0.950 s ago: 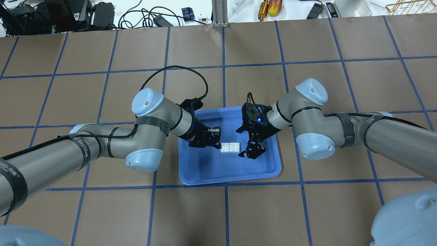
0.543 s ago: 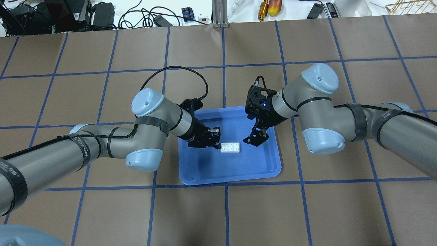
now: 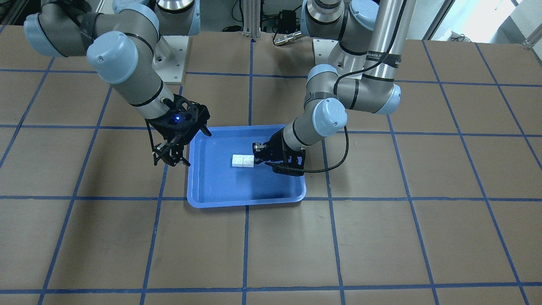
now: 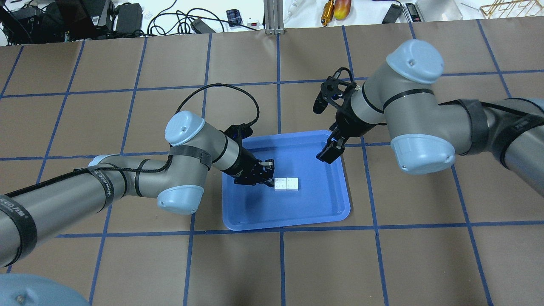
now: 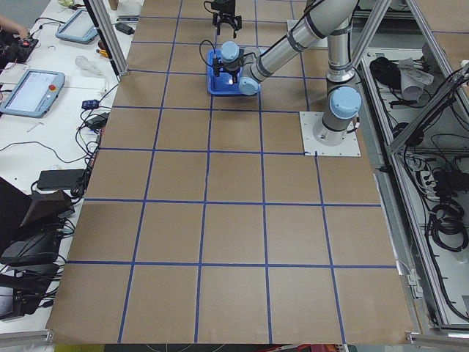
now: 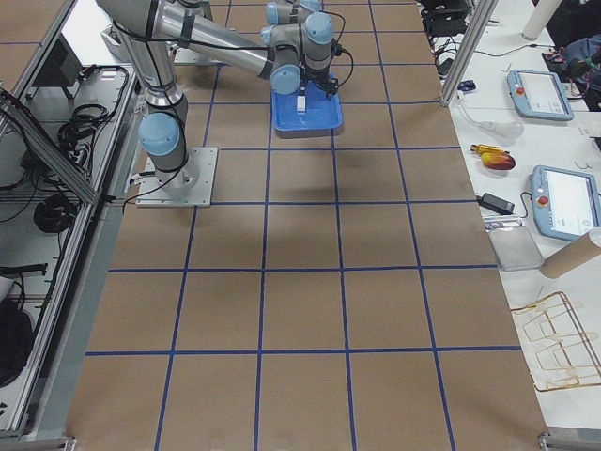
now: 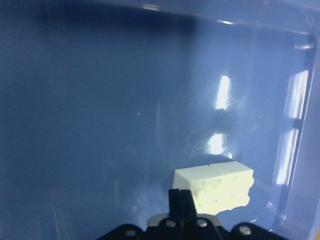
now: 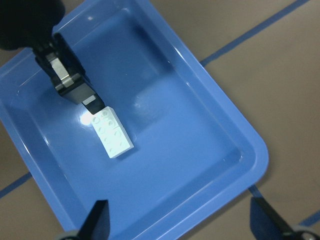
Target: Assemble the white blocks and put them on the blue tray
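Two white blocks [image 4: 287, 183], joined end to end, lie flat in the middle of the blue tray [image 4: 289, 221]. They also show in the front view [image 3: 243, 160], the left wrist view [image 7: 215, 187] and the right wrist view [image 8: 112, 132]. My left gripper [image 4: 268, 180] is low in the tray and shut and empty, its tip at the blocks' left end. In the left wrist view its fingers [image 7: 181, 202] are pressed together beside the blocks. My right gripper [image 4: 329, 153] is open and empty, raised over the tray's far right corner, apart from the blocks.
The tray [image 3: 245, 202] sits on a brown table marked with a blue tape grid [image 4: 280, 231]. Cables, tools and boxes [image 4: 199, 21] lie beyond the table's far edge. An aluminium post [image 4: 274, 17] stands at the far middle.
My right gripper has lifted and pulled back from the blocks' right end to the tray's far right corner. The left gripper and the blocks have barely moved.
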Available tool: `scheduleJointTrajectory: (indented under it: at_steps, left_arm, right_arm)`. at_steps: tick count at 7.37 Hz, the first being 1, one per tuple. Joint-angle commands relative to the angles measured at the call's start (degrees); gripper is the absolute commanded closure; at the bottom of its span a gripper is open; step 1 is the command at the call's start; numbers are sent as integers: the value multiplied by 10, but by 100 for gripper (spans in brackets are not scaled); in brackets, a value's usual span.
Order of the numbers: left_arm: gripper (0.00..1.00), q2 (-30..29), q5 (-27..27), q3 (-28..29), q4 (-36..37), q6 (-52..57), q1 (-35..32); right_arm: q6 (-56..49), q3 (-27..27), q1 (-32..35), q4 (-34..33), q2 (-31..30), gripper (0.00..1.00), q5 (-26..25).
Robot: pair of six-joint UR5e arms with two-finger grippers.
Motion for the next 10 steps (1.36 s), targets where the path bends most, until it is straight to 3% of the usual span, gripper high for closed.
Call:
scheduleJointTrajectory:
  at_steps: [1, 4, 6, 8, 10]
  left_arm:
    - [100, -2, -3, 0, 0, -3, -1]
    - [100, -2, -3, 1, 1, -4, -2]
    - [97, 21, 19, 16, 8, 3, 2]
    - [90, 34, 82, 73, -13, 5, 6]
    - [90, 47, 126, 135, -109, 28, 7]
  right_arm:
    - [111, -81, 0, 116, -19, 0, -84]
    - [285, -202, 0, 266, -1, 0, -120]
    - [416, -250, -1, 292, 2, 0, -198]
    - [483, -255, -2, 287, -5, 0, -201]
    - [522, -247, -7, 190, -18, 0, -190]
